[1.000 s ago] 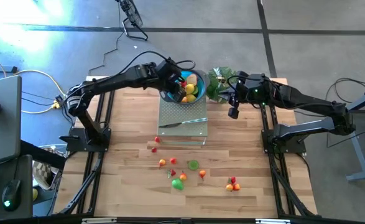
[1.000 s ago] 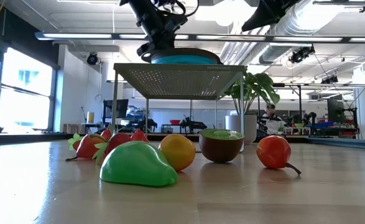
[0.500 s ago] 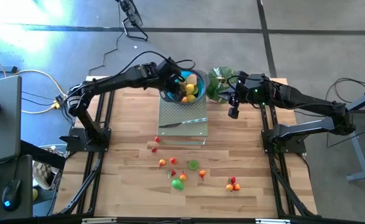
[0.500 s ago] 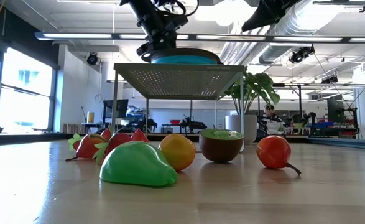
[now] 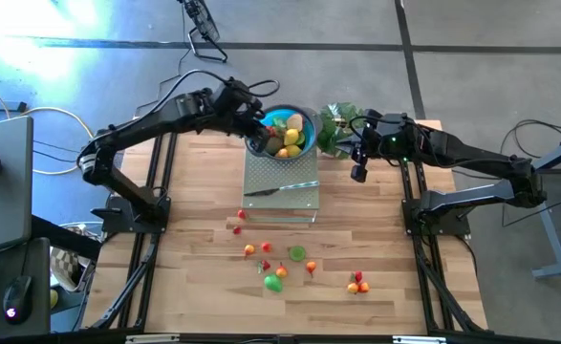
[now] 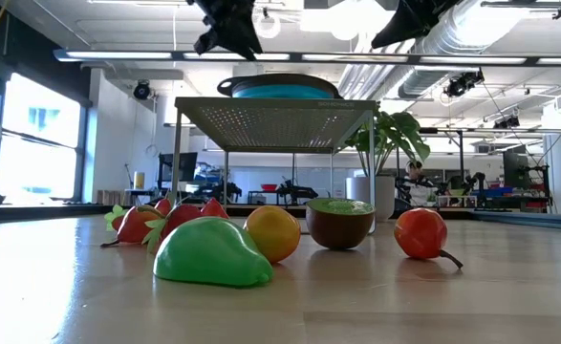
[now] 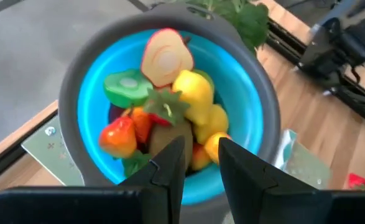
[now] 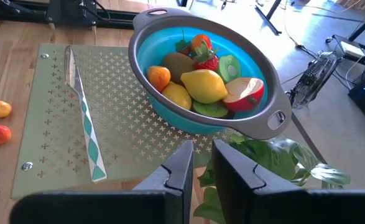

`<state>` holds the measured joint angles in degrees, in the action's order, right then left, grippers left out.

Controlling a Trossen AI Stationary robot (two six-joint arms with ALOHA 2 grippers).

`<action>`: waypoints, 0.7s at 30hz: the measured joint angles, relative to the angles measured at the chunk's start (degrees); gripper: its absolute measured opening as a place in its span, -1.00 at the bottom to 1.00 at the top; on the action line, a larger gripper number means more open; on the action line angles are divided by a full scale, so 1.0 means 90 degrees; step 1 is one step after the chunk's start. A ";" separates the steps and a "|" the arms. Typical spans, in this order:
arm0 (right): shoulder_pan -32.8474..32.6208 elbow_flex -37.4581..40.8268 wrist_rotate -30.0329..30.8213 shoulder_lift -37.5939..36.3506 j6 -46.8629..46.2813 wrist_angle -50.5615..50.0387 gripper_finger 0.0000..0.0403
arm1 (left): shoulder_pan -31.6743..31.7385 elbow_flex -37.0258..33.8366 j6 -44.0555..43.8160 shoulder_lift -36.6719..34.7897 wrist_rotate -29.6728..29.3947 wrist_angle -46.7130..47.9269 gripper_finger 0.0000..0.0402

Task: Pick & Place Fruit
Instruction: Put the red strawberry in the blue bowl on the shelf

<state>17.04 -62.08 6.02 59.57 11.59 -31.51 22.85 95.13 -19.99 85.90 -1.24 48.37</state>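
- On the pale plank-wood table [image 5: 194,287], a perforated metal stand [image 5: 282,187] sits near the far edge, its sheet top punched with small holes and raised on thin legs.
- At the stand's far end rests a round blue bowl [image 5: 287,135] with a grey rim, heaped with glossy toy fruit [image 8: 202,81]: a yellow lemon, a halved red apple, kiwi slices, a strawberry.
- Just beside the bowl stands a leafy green plant [image 5: 335,127].
- The left gripper [image 5: 254,122] hangs above the bowl's left rim, its dark fingers [image 7: 170,163] slightly parted and grasping nothing.
- The right gripper [image 5: 359,164] waits right of the plant, fingers nearly together, empty.
- A slim silver knife [image 5: 280,188] lies flat across the stand.
- More loose fruit [image 5: 274,282] dots the near half of the table: a smooth green pear, an orange, half a kiwi, strawberries.
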 joint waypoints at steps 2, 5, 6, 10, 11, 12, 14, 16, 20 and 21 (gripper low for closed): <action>0.0000 0.0000 -0.0002 0.0000 -0.0106 0.0000 -0.74 | -0.0024 -0.0002 0.0006 -0.0063 0.0124 0.0052 -0.53; 0.0000 0.0001 -0.0002 0.0000 -0.0200 -0.0002 -0.74 | -0.0150 -0.0002 0.0069 -0.0137 0.0146 0.0124 -0.53; 0.0000 0.0000 -0.0001 0.0000 -0.0235 -0.0002 -0.74 | -0.0213 -0.0002 0.0135 -0.0158 0.0157 0.0136 -0.53; 0.0000 0.0002 -0.0002 0.0000 -0.0281 -0.0004 -0.74 | -0.0497 -0.0002 0.0354 -0.0195 0.0122 0.0144 -0.53; 0.0000 0.0000 -0.0002 0.0000 -0.0283 -0.0003 -0.74 | -0.0552 -0.0007 0.0401 -0.0218 0.0097 0.0164 -0.53; 0.0000 0.0001 -0.0001 0.0000 -0.0284 -0.0004 -0.74 | -0.0628 -0.0007 0.0445 -0.0240 0.0058 0.0164 -0.53; 0.0000 0.0000 -0.0002 0.0000 -0.0284 -0.0002 -0.74 | -0.0768 0.0000 0.0530 -0.0259 0.0029 0.0126 -0.53; 0.0000 0.0000 0.0000 0.0000 -0.0284 0.0000 -0.74 | -0.0900 -0.0001 0.0535 -0.0249 0.0008 0.0153 -0.53; 0.0002 0.0000 0.0000 0.0000 -0.0283 0.0002 -0.74 | -0.1213 -0.0002 0.0515 -0.0244 -0.0005 0.0347 -0.53; 0.0002 0.0000 0.0000 0.0000 -0.0281 0.0002 -0.74 | -0.1296 -0.0002 0.0436 -0.0244 -0.0005 0.0455 -0.53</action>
<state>17.05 -62.08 6.02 59.57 9.06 -31.48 11.19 95.11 -16.07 83.70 -1.28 52.46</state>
